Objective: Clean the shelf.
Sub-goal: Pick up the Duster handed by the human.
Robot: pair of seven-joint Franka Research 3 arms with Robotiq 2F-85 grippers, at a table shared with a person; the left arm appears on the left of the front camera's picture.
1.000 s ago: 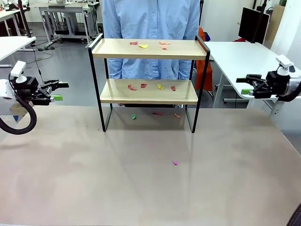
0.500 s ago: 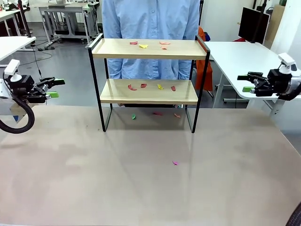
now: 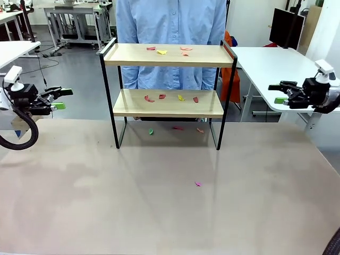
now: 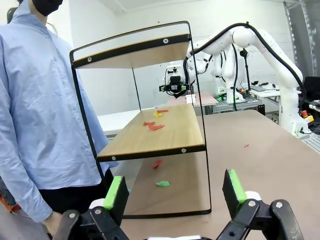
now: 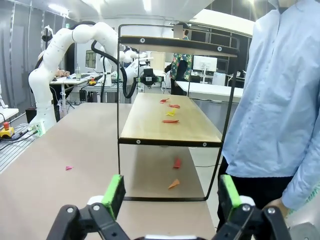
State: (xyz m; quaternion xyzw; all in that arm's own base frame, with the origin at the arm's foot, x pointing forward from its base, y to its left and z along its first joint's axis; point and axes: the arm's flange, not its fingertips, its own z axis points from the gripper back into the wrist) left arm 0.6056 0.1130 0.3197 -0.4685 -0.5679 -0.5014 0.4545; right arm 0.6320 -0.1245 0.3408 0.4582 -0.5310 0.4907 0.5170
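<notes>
Fingers (image 4: 116,195) stand spread and empty on both arms. The left gripper (image 3: 65,99) hangs at the left edge of the frame and the right gripper (image 3: 273,93) at the right edge. The left one has drifted outward a touch in the last second, away from the shelf (image 3: 133,54), which stands in the upper middle in front of the person (image 3: 170,21). Coloured scraps (image 3: 162,52) litter both boards and the table (image 3: 79,202) beneath. By my reckoning the cleaning hasn't begun, since neither arm is anywhere near the mess.
</notes>
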